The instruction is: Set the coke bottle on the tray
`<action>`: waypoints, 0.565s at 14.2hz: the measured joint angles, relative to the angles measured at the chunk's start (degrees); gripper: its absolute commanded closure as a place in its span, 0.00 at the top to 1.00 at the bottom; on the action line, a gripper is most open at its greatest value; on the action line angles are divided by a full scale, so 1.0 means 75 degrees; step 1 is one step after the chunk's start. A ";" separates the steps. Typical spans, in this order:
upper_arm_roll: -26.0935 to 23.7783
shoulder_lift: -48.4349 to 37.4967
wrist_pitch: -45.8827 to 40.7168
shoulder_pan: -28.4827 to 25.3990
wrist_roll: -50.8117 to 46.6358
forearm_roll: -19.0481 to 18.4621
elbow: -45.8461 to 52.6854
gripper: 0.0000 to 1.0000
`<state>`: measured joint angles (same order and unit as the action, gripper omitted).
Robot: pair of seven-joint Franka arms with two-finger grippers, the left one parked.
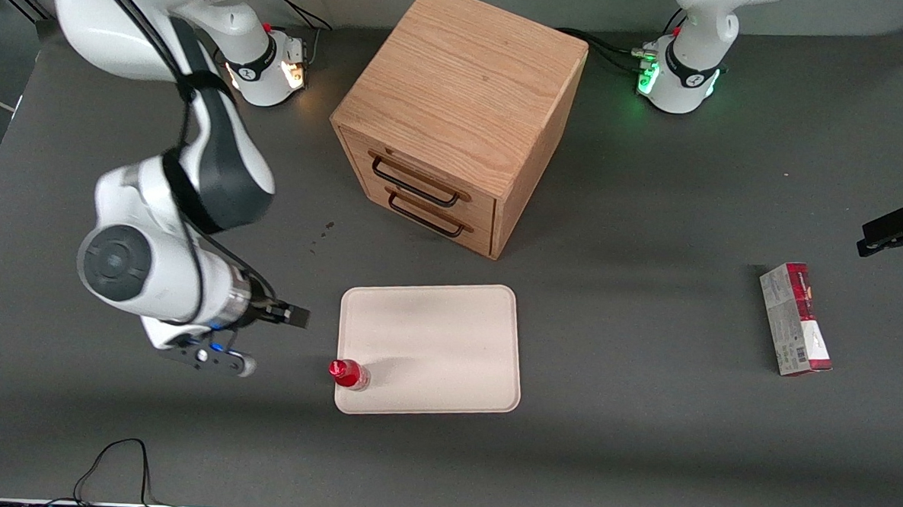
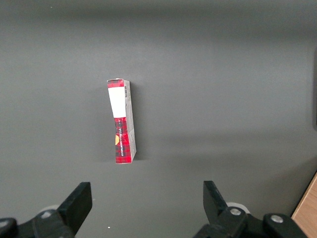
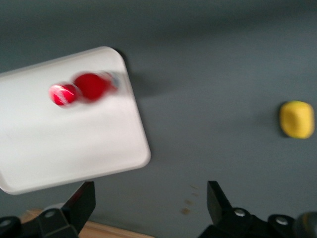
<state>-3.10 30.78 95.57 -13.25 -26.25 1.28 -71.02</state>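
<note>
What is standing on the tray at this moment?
Only the coke bottle stands upright on the tray, in the corner nearest the front camera at the working arm's end. The bottle hides the spot under it. The gripper is open, off the tray and holds nothing.

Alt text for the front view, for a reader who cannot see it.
The coke bottle stands on the tray at a near corner; the open gripper is beside the tray, off it. A wooden drawer cabinet is farther from the camera.

Lighting: even, overhead, moderately bright; soft shadows beside the cabinet [image 1: 457, 117] and the tray [image 1: 430, 349]. Right wrist view motion-blurred, the coke bottle [image 3: 81, 89] smeared.

The gripper [image 3: 148, 210] hangs above the table, fingers apart.
</note>
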 measured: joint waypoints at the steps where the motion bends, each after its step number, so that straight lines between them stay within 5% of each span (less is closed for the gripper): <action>1: 0.0032 -0.0549 0.0004 0.0169 0.0418 0.0009 -0.0649 1.00; 8: 0.1181 -0.4335 -0.0283 0.0792 0.3179 0.0032 -0.4046 1.00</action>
<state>5.76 -1.73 93.45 -7.31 -2.41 1.52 -101.37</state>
